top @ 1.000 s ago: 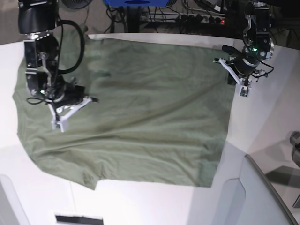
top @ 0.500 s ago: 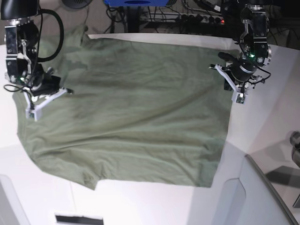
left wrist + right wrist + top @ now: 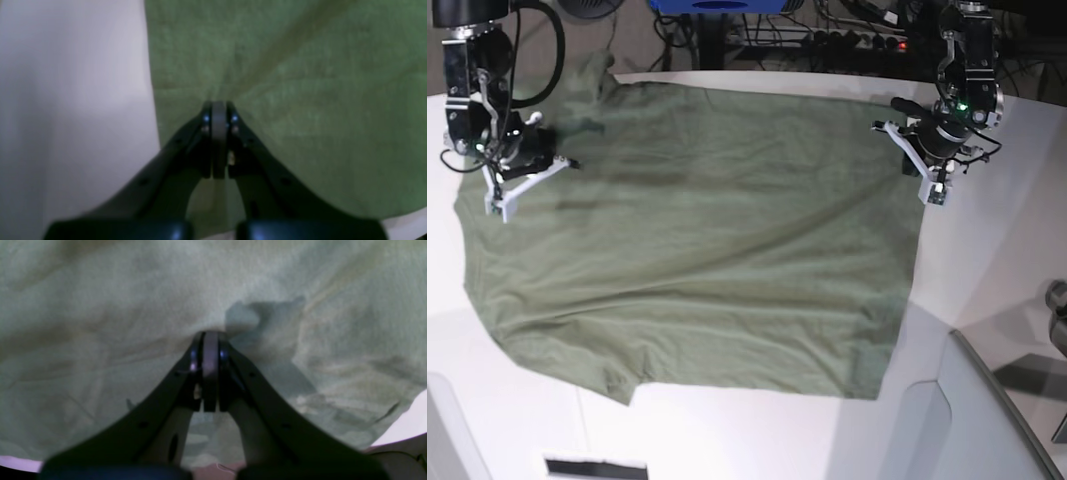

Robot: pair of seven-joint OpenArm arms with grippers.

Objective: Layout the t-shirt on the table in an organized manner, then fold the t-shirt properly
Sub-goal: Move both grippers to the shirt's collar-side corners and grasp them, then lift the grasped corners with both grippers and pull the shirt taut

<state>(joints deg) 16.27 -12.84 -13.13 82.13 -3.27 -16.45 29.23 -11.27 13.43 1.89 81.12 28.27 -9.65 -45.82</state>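
Observation:
The olive-green t-shirt (image 3: 707,240) lies spread flat on the white table (image 3: 997,250), with soft creases and one sleeve at the far left corner. My left gripper (image 3: 934,195) is shut at the shirt's right edge. In the left wrist view its closed tips (image 3: 218,106) rest on the t-shirt (image 3: 300,100) close to the hem, with bare table (image 3: 66,100) beside it and a crease running to the tips. My right gripper (image 3: 497,208) is shut over the shirt's left side. In the right wrist view its gripper (image 3: 210,336) casts a shadow on the t-shirt (image 3: 100,306).
A grey-white raised panel (image 3: 967,420) with a dark rim stands at the front right. Cables and a power strip (image 3: 857,40) run behind the table's far edge. A dark object (image 3: 1057,310) sits at the right border.
My right gripper has slid left and toward the far edge across the shirt, from its middle-left to near its left edge. My left gripper has shifted slightly toward the far edge. The shirt has hardly moved.

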